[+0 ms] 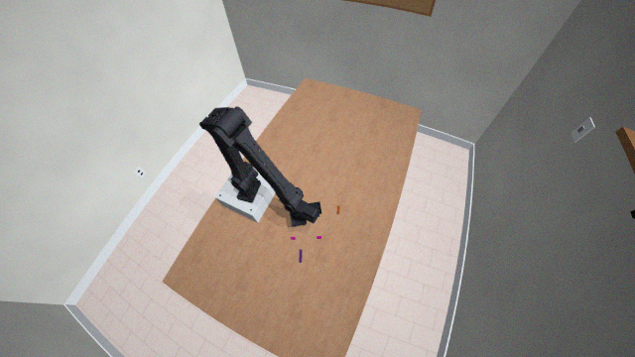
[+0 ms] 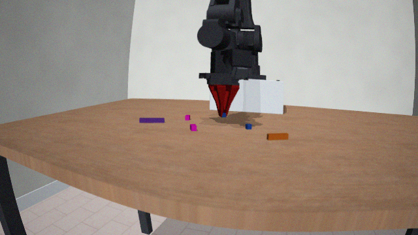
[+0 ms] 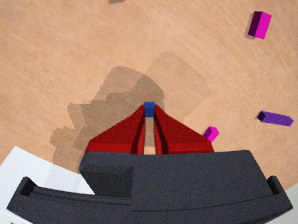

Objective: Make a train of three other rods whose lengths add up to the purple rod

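Note:
My gripper [image 2: 224, 114] points straight down at the table near the arm's base, and its red fingers are shut on a small blue rod [image 3: 149, 107] that is just off the table. It is hidden in the overhead view [image 1: 300, 221]. An orange rod [image 2: 277, 136] lies further right. Two magenta rods [image 2: 187, 117] [image 2: 193, 127] lie left of the gripper. The purple rod [image 2: 151, 120] lies flat at the far left.
The arm's white base block [image 2: 261, 96] stands just behind the gripper on the wooden table. The table's front edge is far from the rods.

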`<move>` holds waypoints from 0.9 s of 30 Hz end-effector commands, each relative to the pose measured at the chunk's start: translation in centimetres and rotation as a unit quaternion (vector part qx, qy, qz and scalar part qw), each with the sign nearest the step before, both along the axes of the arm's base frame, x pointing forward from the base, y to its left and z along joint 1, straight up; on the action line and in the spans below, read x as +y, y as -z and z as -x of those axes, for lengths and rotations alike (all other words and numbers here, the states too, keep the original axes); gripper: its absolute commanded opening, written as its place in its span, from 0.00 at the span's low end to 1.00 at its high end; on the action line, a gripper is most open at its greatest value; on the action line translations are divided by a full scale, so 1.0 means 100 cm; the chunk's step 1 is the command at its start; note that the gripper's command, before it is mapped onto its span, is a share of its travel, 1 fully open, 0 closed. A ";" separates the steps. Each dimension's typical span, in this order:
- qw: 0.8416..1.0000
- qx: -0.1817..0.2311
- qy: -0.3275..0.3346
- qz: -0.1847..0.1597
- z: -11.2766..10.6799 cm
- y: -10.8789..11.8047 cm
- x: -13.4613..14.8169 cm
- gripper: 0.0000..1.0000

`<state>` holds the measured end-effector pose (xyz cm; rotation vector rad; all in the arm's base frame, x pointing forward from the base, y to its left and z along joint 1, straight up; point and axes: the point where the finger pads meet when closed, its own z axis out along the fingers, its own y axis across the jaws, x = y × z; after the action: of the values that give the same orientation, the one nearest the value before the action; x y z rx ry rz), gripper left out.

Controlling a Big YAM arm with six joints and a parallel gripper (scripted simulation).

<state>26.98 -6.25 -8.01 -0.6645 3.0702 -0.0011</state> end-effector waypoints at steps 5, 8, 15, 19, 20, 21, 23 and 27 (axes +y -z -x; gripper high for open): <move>1.000 -0.026 0.000 0.004 -0.024 -0.059 -0.009 0.04; 1.000 -0.028 0.000 0.005 -0.024 -0.083 -0.009 0.04; 1.000 -0.030 0.000 0.005 -0.024 -0.108 -0.009 0.04; 1.000 -0.003 -0.001 -0.001 -0.009 -0.095 -0.005 0.04; 1.000 -0.006 -0.001 -0.001 -0.010 -0.096 -0.005 0.04; 1.000 -0.016 -0.001 0.002 -0.012 -0.102 -0.006 0.04; 1.000 -0.017 -0.001 0.002 -0.012 -0.102 -0.006 0.04; 0.999 -0.017 -0.037 0.001 -0.030 -0.102 0.010 0.04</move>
<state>27.05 -6.14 0.86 -0.6739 3.0708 0.0007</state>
